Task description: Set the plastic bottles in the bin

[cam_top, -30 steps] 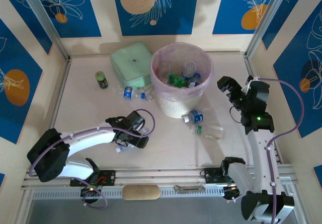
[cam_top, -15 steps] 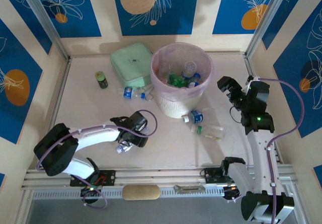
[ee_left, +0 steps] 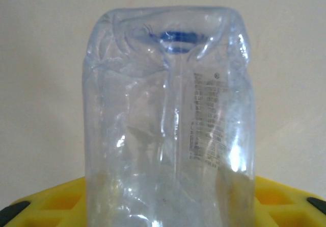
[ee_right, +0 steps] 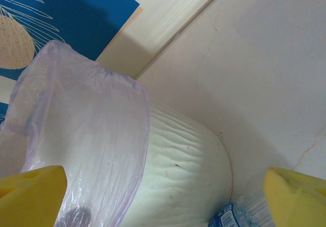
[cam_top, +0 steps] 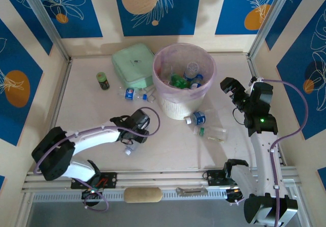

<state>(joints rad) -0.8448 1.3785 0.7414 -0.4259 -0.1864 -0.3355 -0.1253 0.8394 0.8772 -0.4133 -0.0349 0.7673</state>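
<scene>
Crumpled clear bottle (ee_left: 168, 135) with a blue cap, pinched tight in the left gripper (cam_top: 131, 138) low over the table (cam_top: 86, 115), well short of the bin (cam_top: 175, 109). Right gripper (cam_top: 230, 90) gaping wide, nothing in it, hanging just right of the bin. Inside the pink-lined bin: a green bottle (cam_top: 178, 80) plus a few clear ones (cam_top: 192, 70) (hard to count). More bottles (cam_top: 196, 118) lying at the bin's foot, others (cam_top: 135, 93) beside the mint box (cam_top: 132, 61). Held bottle's near end cut off in the wrist view.

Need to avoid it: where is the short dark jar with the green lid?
Top view, far left: the short dark green-lidded jar stands left of the mint-green square box.
</scene>
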